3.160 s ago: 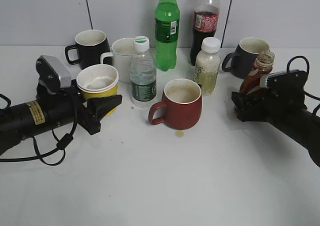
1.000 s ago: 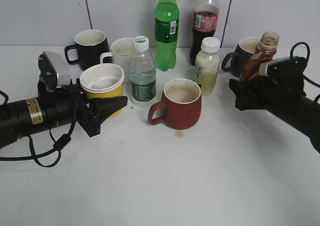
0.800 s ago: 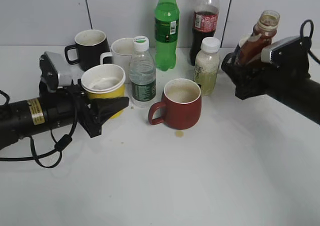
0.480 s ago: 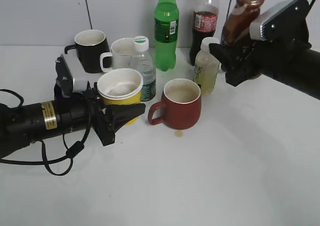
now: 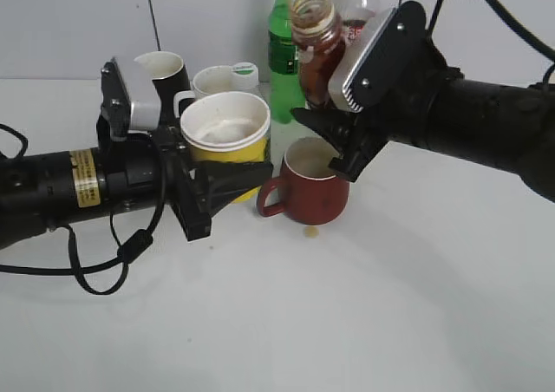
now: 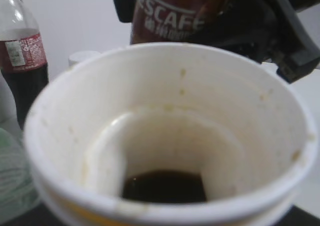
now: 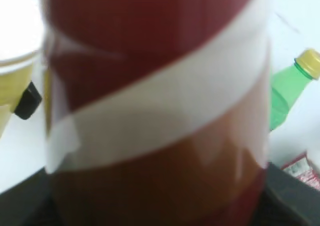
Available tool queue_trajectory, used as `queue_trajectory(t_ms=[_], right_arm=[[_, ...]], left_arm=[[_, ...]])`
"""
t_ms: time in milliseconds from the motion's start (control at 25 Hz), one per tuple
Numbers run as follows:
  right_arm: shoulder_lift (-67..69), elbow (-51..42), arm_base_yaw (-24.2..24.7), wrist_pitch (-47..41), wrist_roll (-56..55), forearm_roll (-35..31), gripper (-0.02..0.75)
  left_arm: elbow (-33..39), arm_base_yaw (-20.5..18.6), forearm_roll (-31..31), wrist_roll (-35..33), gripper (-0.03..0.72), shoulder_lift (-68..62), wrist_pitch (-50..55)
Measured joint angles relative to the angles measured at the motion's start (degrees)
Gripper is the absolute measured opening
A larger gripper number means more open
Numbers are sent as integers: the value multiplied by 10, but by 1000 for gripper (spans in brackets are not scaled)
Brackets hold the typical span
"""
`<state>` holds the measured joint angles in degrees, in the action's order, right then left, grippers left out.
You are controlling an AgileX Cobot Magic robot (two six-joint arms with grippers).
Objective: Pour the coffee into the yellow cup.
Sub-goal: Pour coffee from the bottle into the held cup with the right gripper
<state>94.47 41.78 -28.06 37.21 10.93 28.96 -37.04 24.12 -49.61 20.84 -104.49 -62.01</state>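
My left gripper (image 5: 224,182) is shut on the yellow cup (image 5: 227,140) and holds it lifted, left of the red mug. In the left wrist view the cup (image 6: 165,131) fills the frame, with a little dark coffee (image 6: 164,187) at its bottom. My right gripper (image 5: 334,136) is shut on the Nescafe coffee bottle (image 5: 316,38), raised and leaning a little, capless neck up, just right of the cup. The bottle's red-and-white label fills the right wrist view (image 7: 155,101); it also shows behind the cup in the left wrist view (image 6: 175,13).
A red mug (image 5: 310,184) stands under the right gripper. Behind stand a black mug (image 5: 161,69), a white mug (image 5: 213,81), a green bottle (image 5: 283,49) and a cola bottle (image 6: 22,56). A small brown drip (image 5: 311,231) lies on the white table (image 5: 364,305).
My right gripper lifted the coffee bottle off the table at the right and carried it up and left beside the cup. My left gripper raised the yellow cup and moved it right.
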Motion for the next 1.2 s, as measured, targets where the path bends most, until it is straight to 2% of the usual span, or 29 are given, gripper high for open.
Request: queue_trajectory(t_ms=[320,680,1200], right_arm=[[0,31,-6,-36,118,3,503],[-1,33,-6,-37,279,3,503],[-1,33,-6,-37,365,4,503]], left_arm=[[0,1,-82,58,394,10,10],[-1,16,-85,62,393,10,9],[-11,18,-122,78,391,11,9]])
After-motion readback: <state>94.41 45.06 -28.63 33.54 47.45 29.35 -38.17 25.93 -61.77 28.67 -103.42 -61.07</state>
